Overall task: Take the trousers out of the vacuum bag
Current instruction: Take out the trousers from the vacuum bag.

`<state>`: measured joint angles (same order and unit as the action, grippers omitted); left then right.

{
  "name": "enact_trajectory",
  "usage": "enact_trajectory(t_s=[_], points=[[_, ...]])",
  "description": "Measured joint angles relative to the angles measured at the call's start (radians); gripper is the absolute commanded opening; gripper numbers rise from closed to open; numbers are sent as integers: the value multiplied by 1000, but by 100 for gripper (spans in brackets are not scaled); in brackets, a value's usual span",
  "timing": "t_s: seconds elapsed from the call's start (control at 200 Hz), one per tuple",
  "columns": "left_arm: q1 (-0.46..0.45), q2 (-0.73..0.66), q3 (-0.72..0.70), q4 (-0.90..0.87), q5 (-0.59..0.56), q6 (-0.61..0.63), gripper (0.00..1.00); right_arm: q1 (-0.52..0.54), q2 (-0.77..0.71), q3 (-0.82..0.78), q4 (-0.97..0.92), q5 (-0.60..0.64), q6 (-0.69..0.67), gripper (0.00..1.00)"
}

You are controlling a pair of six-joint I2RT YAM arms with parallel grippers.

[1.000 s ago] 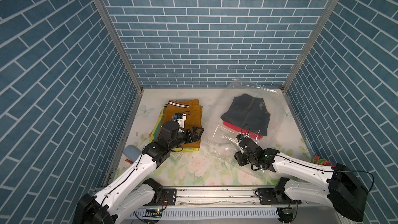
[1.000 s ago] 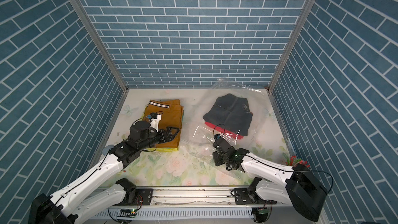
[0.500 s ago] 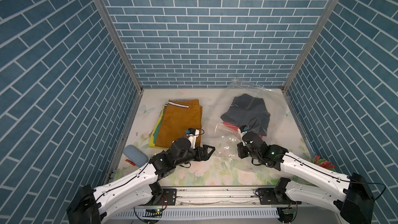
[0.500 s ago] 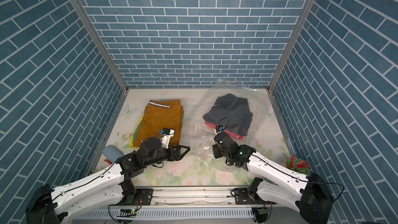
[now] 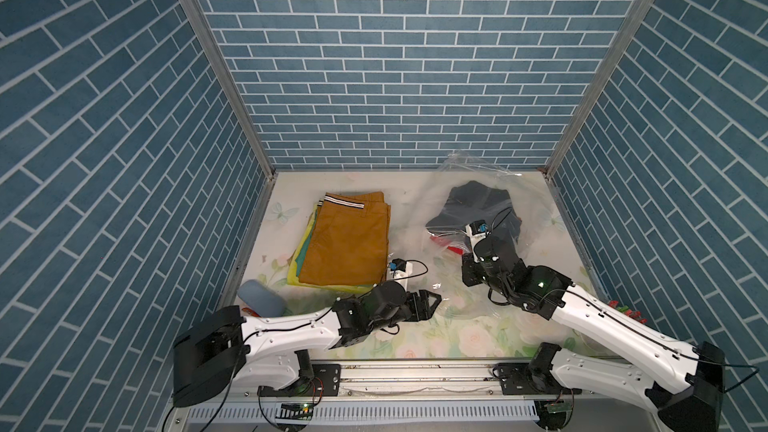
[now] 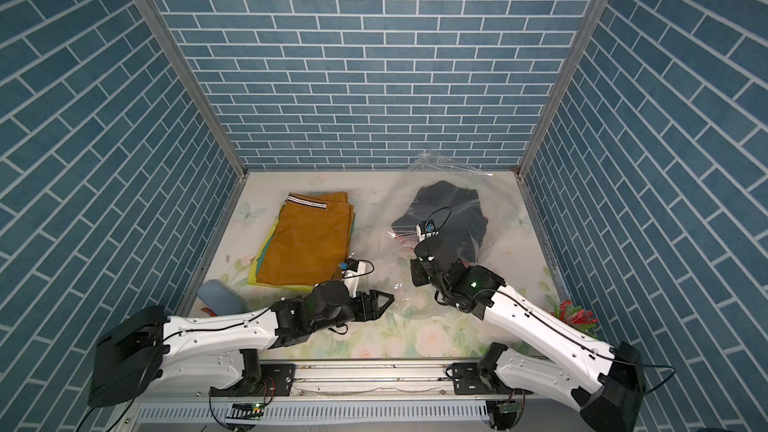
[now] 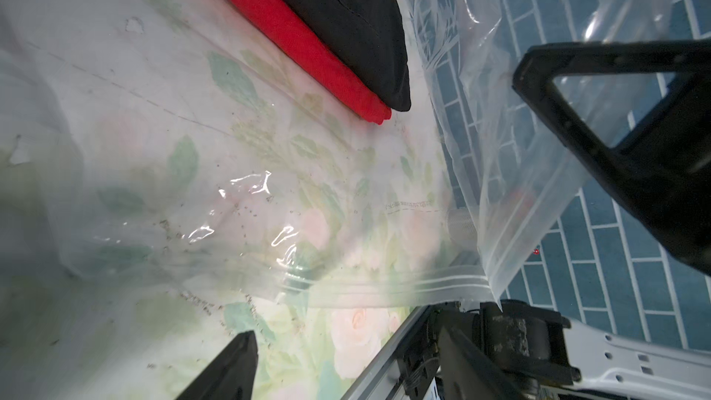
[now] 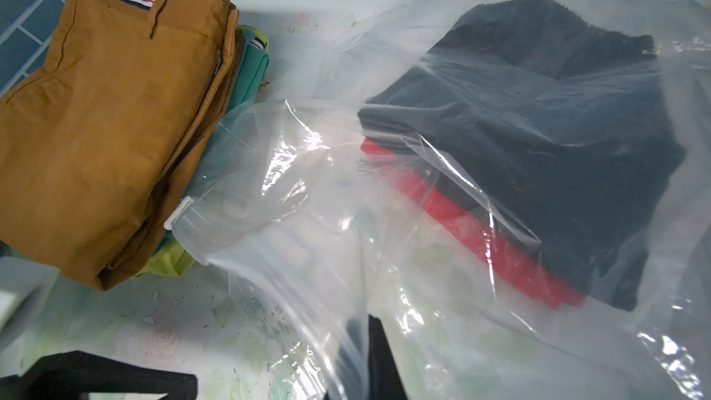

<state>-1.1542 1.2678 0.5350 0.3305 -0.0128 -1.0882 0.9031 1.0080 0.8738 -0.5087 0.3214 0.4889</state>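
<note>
Left on the desk [image 5: 399, 189], toward the far side: folded stack of trousers [image 5: 345, 243], mustard-brown pair with striped waistband on top, green and lime-yellow edges beneath. Right: crinkly see-through vacuum bag [image 8: 292, 171], upper layer lifted, zip strip [image 7: 384, 282] along the near mouth. Inside: folded black pair [image 5: 478, 203] over red pair [image 8: 481, 232].

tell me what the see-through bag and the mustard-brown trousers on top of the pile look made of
The see-through crinkly bag: thin glossy plastic film, shown by glare streaks and sharp creases. The folded mustard-brown trousers: matte woven cloth, probably cotton twill; stitched seams and belt loops show.
</note>
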Motion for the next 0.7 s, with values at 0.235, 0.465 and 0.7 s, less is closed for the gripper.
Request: enact_trajectory(t_s=[0.235,0.465,0.7], points=[[-55,206,177,94,-77,-56,64,0,-2,51,-10,17,-19,0],[-72,389,250,164,-53,-76,57,0,4,93,-18,34,-31,0],[-76,494,322,177,-5,-74,57,0,2,115,-21,33,-49,0]])
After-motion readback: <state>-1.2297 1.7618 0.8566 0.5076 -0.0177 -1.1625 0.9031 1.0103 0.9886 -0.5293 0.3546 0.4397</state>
